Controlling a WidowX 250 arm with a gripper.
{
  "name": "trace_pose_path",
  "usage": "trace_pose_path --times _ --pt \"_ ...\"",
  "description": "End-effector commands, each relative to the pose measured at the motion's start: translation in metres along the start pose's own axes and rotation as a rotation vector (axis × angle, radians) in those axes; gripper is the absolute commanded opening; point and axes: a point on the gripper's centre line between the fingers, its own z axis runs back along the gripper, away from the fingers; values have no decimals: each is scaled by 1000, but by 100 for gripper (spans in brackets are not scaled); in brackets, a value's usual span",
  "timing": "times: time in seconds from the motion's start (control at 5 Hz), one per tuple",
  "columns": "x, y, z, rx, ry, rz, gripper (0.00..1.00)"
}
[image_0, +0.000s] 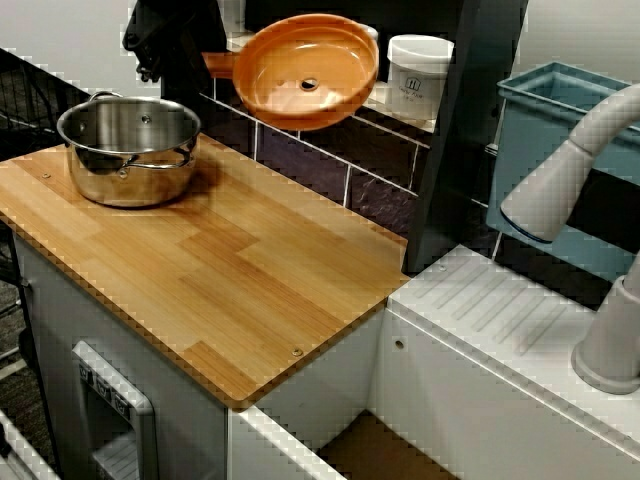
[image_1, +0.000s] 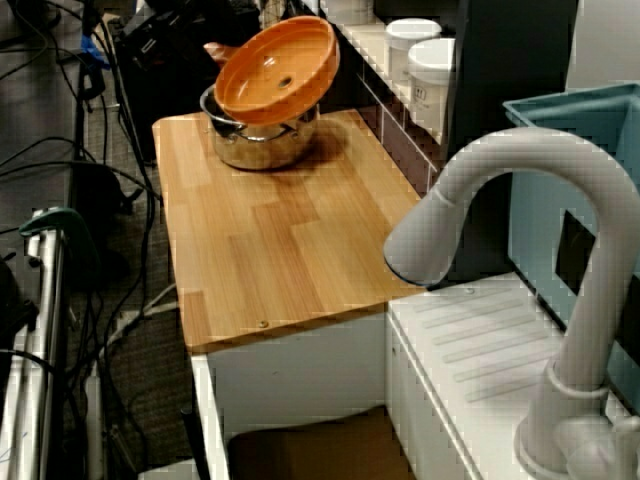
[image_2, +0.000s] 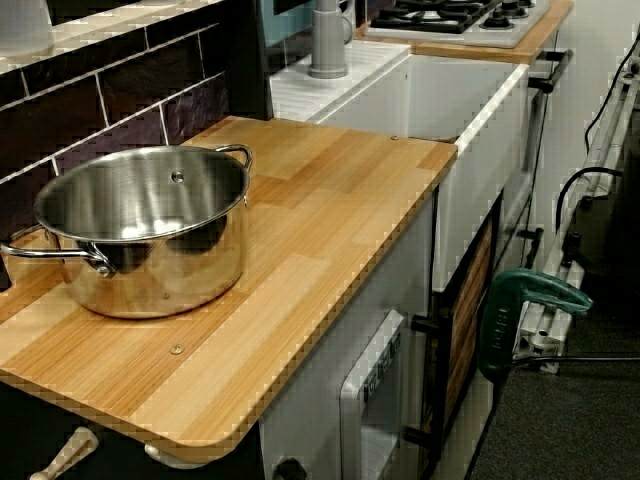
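Note:
An orange bowl (image_0: 305, 72) hangs tilted in the air above the back of the wooden counter (image_0: 230, 270), its hollow facing forward. My gripper (image_0: 222, 63), on a black arm coming in from the upper left, is shut on the handle at the bowl's left. In the view from the sink end, the bowl (image_1: 278, 68) hovers just over a steel pot (image_1: 262, 140) and the gripper (image_1: 217, 50) shows at its far edge. The pot (image_0: 130, 150) stands empty at the counter's left end. The low view along the counter shows only the pot (image_2: 140, 230), with neither bowl nor gripper.
White jars (image_0: 418, 75) stand on the shelf over the dark tiled wall. A grey faucet (image_0: 570, 170) arches over the white drainboard (image_0: 500, 310), with a teal bin (image_0: 560, 130) behind. A stove (image_2: 455, 15) lies beyond the sink. A green clamp (image_2: 520, 310) sits beside the cabinet.

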Motion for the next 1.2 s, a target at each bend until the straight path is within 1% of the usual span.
trace_pose_path --times 0.0,0.2,0.4,0.6,0.8,1.0 --pt "0 14 7 -108 36 68 0" --pt "-4 16 1 -162 74 140 0" --pt "-12 17 -10 -267 168 312 0" --pt "-19 16 -19 -350 248 473 0" --pt "-23 10 -25 -378 283 606 0" --pt "-25 3 -28 -387 311 737 0"
